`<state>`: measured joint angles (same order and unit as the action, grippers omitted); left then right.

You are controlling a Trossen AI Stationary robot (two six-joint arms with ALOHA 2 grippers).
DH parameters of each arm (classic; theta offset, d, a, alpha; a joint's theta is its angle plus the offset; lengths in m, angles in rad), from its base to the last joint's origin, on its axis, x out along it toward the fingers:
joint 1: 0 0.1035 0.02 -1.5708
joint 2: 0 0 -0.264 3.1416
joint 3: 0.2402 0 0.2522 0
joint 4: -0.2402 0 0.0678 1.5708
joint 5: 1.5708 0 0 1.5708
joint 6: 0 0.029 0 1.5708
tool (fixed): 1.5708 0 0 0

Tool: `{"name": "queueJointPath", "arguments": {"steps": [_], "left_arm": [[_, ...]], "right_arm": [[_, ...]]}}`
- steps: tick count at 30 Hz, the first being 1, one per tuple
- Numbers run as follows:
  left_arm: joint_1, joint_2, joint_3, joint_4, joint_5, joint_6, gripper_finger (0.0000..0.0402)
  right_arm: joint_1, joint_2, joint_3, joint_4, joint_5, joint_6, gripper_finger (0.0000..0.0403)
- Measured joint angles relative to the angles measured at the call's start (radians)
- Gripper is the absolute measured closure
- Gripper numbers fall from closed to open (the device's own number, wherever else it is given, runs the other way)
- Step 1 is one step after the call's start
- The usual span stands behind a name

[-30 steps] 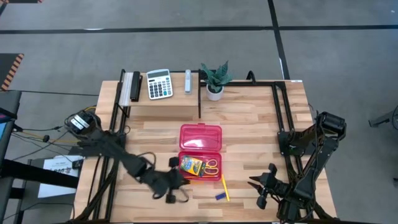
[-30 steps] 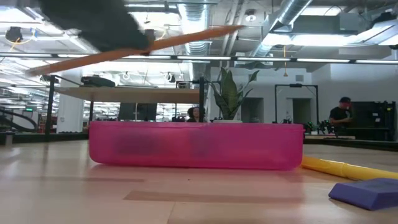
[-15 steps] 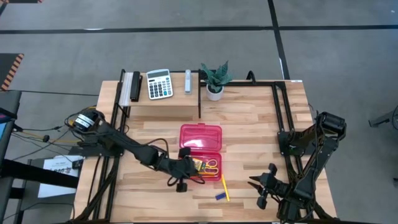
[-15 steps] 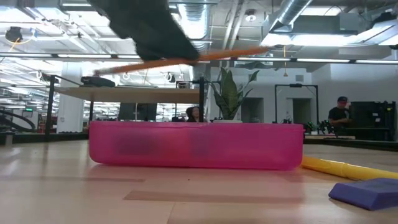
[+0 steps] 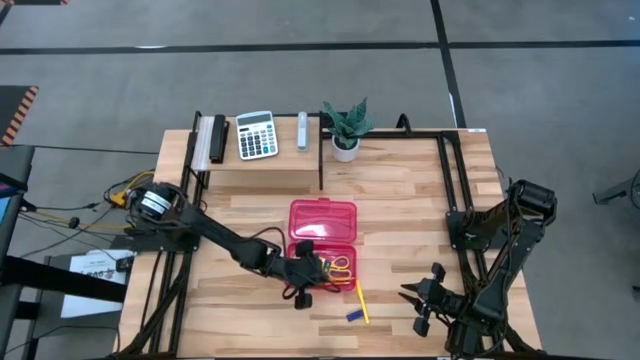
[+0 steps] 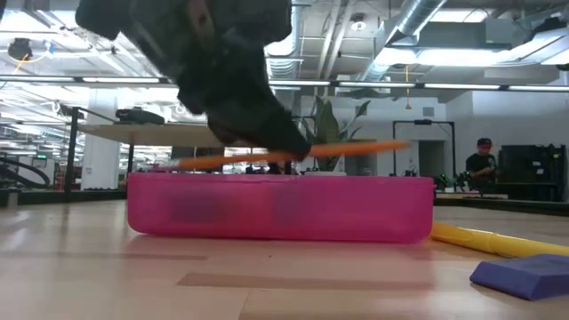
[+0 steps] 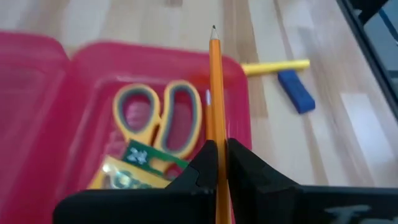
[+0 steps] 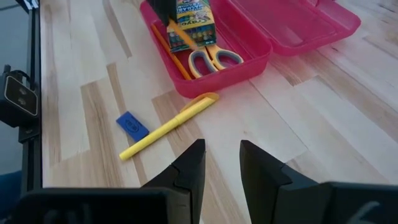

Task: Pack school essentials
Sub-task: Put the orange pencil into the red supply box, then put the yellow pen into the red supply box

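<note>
The open pink pencil case (image 5: 322,222) lies mid-table; its tray holds the yellow-handled scissors (image 7: 158,118) and the crayon box (image 8: 193,22). My left gripper (image 5: 308,274) hangs over the tray, shut on the orange pencil (image 7: 214,93). The yellow pen (image 5: 361,302) and the blue eraser (image 5: 354,316) lie flat on the wood just near and right of the case. My right gripper (image 8: 221,163) is open and hovers near the table's near right corner, apart from all of them. My left gripper pinches the orange pencil near the middle of its length (image 7: 217,146) between its two fingers. It comes slanting down from the table's left, and the pencil runs forward along the fingers. The pencil (image 6: 356,149) is lifted clear, almost level, just above the case's rim.
A raised shelf at the far edge carries a white calculator (image 5: 256,134); a potted plant (image 5: 346,125) stands on the table just right of it. Black frame rails (image 5: 455,190) run along both table sides. Bare wood lies left of the case and between the case and my right gripper.
My left gripper has moved toward the table's right edge and down, carrying the pencil from beside the case to over its tray. The pencil has dropped from well above the case to just over its rim and now lies closer to level.
</note>
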<state>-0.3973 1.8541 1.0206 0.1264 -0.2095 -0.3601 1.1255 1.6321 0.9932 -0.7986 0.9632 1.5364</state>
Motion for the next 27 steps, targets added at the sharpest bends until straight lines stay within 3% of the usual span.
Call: {"name": "queueJointPath", "arguments": {"steps": [6, 10, 18, 27], "left_arm": [[0.0, 0.048, 0.0, 0.002, 0.038, -0.041, 0.0401], [0.0, 0.048, 0.0, -0.003, -0.005, -0.033, 0.0395], [0.006, 0.044, 0.0, -0.028, -0.082, 0.008, 0.0325], [-0.006, 0.044, 0.052, -0.018, 0.003, 0.086, 0.0259]], "right_arm": [[0.0, 0.0, 0.0, -0.001, -0.003, -0.001, 0.0295], [0.0, 0.0, 0.0, -0.004, -0.007, -0.001, 0.0295], [0.0, 0.0, 0.0, -0.001, -0.023, 0.0, 0.0295], [0.0, 0.0, 0.0, -0.001, -0.023, 0.0, 0.0295]]}}
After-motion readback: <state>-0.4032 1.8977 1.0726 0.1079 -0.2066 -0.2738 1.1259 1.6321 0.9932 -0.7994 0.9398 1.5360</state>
